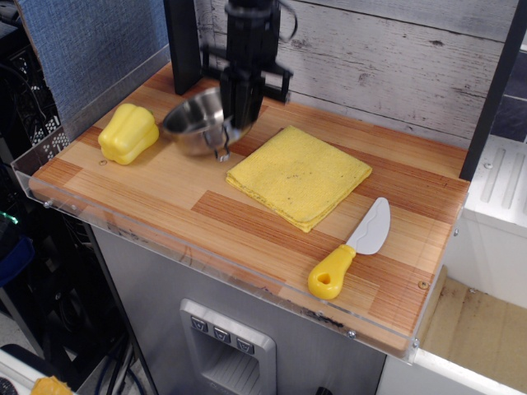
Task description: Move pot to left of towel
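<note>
Pot (pixel 196 125) gripped in jaws (pixel 239 107)

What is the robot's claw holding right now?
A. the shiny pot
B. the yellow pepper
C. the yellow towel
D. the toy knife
A. The gripper is clamped on the rim of the shiny pot, which sits tilted between the pepper and the towel.

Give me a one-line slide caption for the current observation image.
Gripper holds the tilted steel pot between the yellow toy pepper and the yellow towel.
</note>
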Robot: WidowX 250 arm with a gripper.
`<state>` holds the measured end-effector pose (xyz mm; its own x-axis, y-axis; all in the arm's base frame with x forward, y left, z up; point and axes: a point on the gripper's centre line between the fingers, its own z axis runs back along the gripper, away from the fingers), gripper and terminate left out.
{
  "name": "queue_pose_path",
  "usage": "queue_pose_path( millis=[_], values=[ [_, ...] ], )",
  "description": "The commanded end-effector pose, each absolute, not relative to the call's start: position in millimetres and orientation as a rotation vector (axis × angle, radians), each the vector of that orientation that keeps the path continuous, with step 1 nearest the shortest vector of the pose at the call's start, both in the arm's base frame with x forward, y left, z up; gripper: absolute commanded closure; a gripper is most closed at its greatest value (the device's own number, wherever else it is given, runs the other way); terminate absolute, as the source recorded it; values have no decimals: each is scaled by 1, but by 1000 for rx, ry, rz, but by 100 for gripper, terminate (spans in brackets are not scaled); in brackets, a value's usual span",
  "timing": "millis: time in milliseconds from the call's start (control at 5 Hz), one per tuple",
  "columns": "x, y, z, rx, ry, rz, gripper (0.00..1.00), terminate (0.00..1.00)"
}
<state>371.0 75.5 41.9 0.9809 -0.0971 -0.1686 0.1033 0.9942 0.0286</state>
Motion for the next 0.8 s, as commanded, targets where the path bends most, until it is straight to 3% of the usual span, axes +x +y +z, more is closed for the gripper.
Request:
queue_pose_path(
  millis=[0, 200, 400, 600],
  values=[
    [372, 92, 55, 56, 124, -111, 100, 0],
    [370, 90, 51, 62, 130, -128, 100, 0],
    [367, 87, 52, 45, 122, -133, 0, 0],
    [364, 85, 63, 39, 78, -151, 0, 0]
  ],
)
